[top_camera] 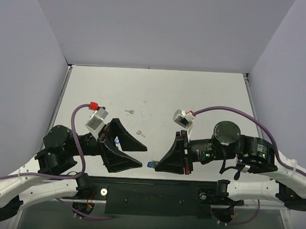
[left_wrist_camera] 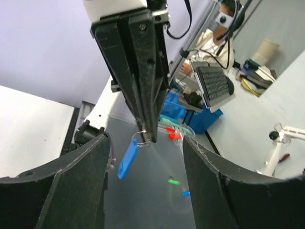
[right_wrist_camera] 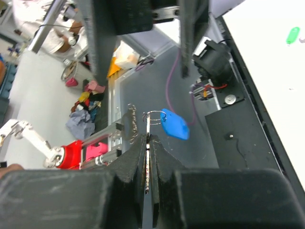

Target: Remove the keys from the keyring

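The right gripper (right_wrist_camera: 148,125), jaws pressed together, pinches the keyring (right_wrist_camera: 153,116) aloft so its blue-tagged key (right_wrist_camera: 174,125) dangles free at 9 o'clock, likely offered to the left gripper (top_camera: 142,157), jaws spread. 2 loose keys (top_camera: 140,133) lie at 11 o'clock from it.

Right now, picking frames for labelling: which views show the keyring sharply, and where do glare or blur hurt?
Top external: evenly lit, but the blue tag is tiny. Left wrist: blue tag and keyring fairly sharp. Right wrist: keyring clear, the table washed out white, that arm's own fingers soft.
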Robot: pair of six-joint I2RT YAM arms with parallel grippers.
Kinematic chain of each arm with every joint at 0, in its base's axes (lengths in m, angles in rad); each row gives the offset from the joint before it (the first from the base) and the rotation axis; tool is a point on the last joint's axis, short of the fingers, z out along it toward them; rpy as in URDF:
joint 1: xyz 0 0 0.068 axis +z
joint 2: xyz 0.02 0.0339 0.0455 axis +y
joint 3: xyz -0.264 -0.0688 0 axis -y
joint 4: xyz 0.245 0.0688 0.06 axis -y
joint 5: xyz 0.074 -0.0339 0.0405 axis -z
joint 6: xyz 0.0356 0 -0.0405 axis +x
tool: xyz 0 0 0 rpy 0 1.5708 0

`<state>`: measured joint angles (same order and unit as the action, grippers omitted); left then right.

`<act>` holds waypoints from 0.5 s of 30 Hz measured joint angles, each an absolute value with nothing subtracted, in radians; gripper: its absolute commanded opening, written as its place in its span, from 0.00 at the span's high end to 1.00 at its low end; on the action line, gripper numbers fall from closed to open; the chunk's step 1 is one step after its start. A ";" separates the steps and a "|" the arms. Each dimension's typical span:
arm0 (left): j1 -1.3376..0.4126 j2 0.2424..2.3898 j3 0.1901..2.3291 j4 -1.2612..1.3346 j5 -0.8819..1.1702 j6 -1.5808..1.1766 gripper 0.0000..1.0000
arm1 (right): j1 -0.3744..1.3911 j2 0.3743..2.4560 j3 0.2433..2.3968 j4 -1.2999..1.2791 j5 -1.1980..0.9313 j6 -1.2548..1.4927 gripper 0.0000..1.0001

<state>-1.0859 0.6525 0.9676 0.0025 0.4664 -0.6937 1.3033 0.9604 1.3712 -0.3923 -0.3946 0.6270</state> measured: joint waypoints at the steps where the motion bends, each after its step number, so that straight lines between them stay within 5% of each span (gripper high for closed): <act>1: -1.086 0.665 0.968 0.011 0.486 -0.694 0.28 | 1.303 0.958 1.371 -0.384 -0.416 0.625 1.00; 15: -1.086 0.767 0.968 0.137 0.652 -0.754 0.39 | 1.303 0.963 1.371 -0.318 -0.540 0.619 1.00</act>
